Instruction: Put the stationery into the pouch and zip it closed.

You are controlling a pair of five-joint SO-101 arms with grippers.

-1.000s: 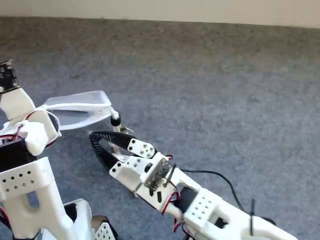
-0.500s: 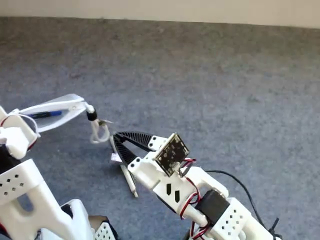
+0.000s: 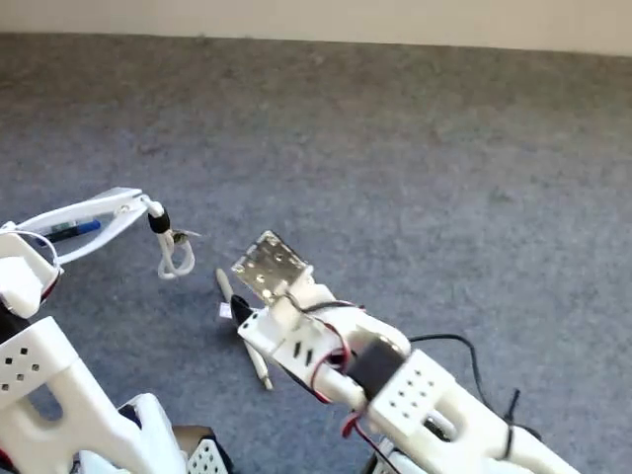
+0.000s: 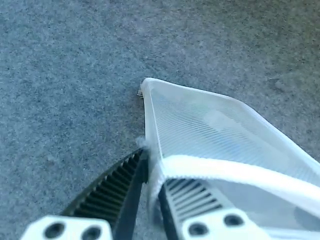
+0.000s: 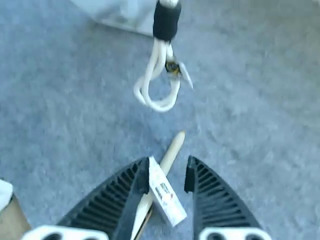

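Two pincers: left pincer point(image 4: 150, 167) clamps the pouch point(image 4: 215, 130), right pincer point(image 5: 167, 164) gapes astride a labelled pen point(image 5: 173, 147) (print unreadable).

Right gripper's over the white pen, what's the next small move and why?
Probably lower the right gripper slightly and close it on the white pen: its jaws stand open astride the pen, which lies on the table outside the pouch that the left gripper holds.

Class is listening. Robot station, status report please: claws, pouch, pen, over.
Left claw shut on pouch edge. Right claw open, straddling white pen, not gripped. Zip loop hangs beyond pen, apart.
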